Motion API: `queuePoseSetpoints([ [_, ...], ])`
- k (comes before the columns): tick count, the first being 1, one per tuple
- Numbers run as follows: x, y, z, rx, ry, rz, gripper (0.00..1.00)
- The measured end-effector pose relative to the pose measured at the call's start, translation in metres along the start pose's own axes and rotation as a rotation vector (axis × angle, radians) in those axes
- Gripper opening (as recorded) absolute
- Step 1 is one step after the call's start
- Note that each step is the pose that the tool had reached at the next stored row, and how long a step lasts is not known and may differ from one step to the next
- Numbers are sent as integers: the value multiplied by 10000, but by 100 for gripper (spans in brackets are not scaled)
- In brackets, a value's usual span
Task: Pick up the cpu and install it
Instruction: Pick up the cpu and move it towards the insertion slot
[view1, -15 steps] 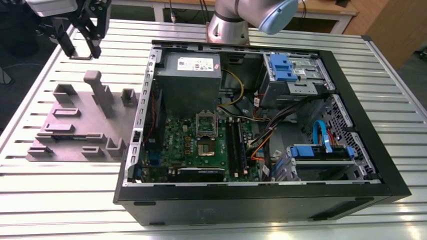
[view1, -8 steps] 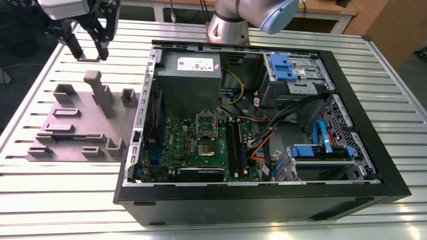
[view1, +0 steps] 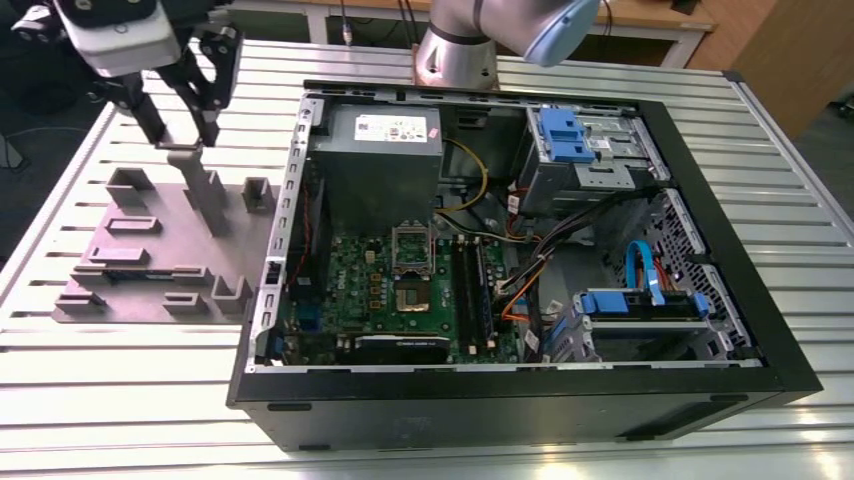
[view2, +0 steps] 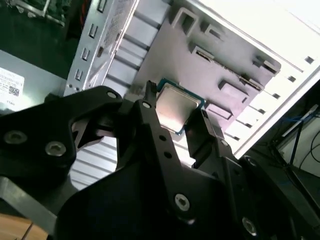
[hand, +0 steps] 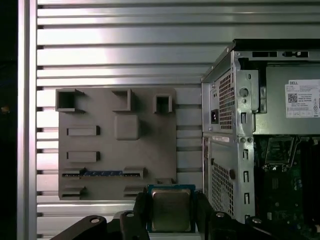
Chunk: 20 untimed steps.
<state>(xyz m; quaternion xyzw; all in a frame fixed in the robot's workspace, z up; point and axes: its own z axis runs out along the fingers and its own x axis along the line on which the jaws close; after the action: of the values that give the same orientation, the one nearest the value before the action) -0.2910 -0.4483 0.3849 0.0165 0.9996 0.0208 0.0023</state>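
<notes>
My gripper (hand: 171, 215) is pinching the cpu (hand: 171, 210): one finger (hand: 141, 202) bears on one edge of the chip and the opposite finger on the facing edge, with the silver top left uncovered between them. I judge that this edge grip serves two purposes: it leaves both flat faces of the chip free of the pads, and it fixes the chip square to my jaws so that its orientation is known. In the second wrist view the cpu (view2: 175, 107) sits at the very tips of the gripper (view2: 176, 120), its blue-green rim showing past the finger ends. The chip hangs over the grey fixture plate (hand: 117, 160) and, as far as I can judge, clear of its surface. In the exterior view the gripper (view1: 178, 135) stands over the far end of the fixture plate (view1: 160, 270), with the cpu (view1: 178, 147) seen edge-on at the fingertips. The plate's raised blocks and recesses appear intended to present each part at a set position. The computer case (view1: 534, 410) lies on its side, just beside the plate, with the panel off, which turns the motherboard (view1: 350, 270) upward for access from above. The socket frame (view1: 408, 250) is on that board, inside the case wall and well apart from the chip.
</notes>
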Motion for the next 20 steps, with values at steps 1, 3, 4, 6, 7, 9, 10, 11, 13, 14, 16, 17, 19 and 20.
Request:
queuePoseSetpoints([
  [1,-47,0,7,-1,-1,1,47],
  [3,-137,2,17,-1,0,0,47],
  [4,-182,3,21,-2,-2,0,47],
  [6,-272,6,25,-1,0,1,47],
  [7,-319,7,26,-1,0,1,47],
  [9,-409,10,28,-2,-1,-1,47],
  [10,-453,12,29,-1,-1,0,47],
  [11,-498,13,30,-1,-1,1,47],
  [13,-588,16,32,0,0,0,47],
  [14,-633,17,34,-1,-1,0,47],
  [16,-727,20,35,-2,0,1,47],
  [17,-772,22,36,-1,0,0,47],
  [19,-862,25,36,0,0,0,47],
  [20,-907,26,37,-1,0,1,47],
])
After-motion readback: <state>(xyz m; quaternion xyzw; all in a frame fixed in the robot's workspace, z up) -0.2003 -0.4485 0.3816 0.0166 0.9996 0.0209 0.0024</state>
